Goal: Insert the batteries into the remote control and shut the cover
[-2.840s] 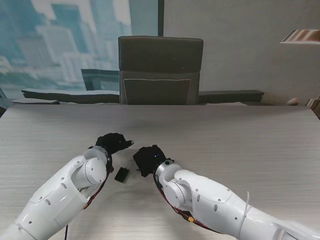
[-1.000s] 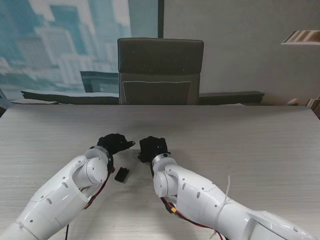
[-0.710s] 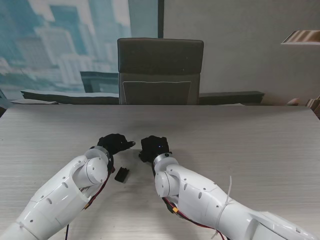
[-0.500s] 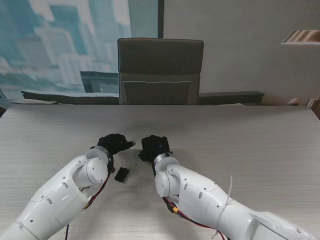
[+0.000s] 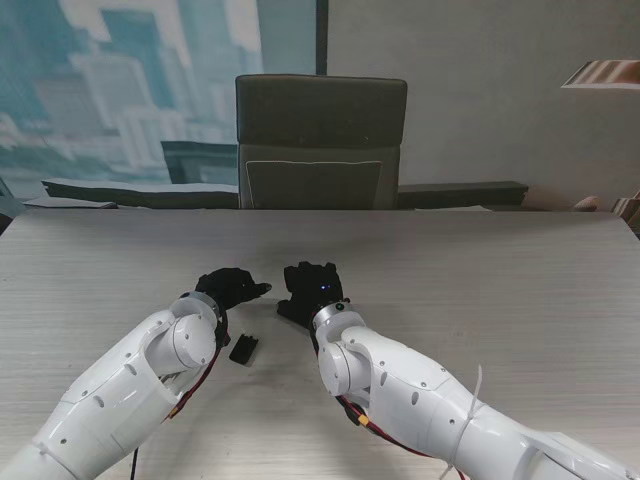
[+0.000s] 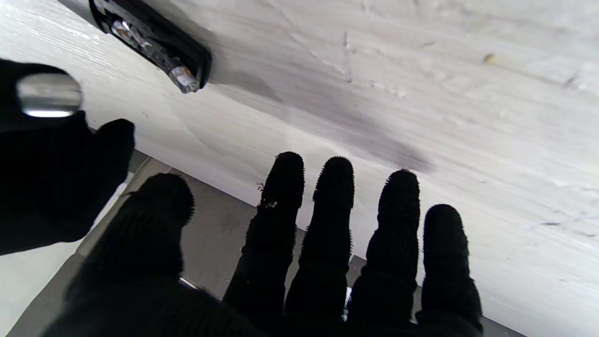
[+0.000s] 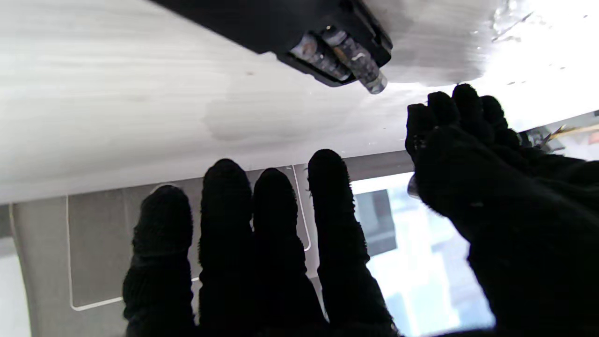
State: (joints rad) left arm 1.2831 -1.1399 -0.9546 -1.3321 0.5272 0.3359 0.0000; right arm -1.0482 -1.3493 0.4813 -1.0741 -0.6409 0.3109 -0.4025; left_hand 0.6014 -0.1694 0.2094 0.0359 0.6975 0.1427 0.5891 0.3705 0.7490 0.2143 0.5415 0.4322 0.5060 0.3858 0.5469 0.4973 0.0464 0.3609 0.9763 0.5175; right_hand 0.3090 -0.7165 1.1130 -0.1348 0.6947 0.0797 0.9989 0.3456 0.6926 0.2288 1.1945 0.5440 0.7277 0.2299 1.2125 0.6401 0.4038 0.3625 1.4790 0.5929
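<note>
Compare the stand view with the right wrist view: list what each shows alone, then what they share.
Only the stand view: the small black cover lying on the table just nearer to me than the left hand, both white arms, and the whole chair beyond the table.

The right wrist view but not the stand view: the remote control's uncovered compartment and the batteries lying in it, one end poking out.

Both: the right hand, the left hand, neither visibly holding anything, part of the remote control, and the pale wood-grain table.
</note>
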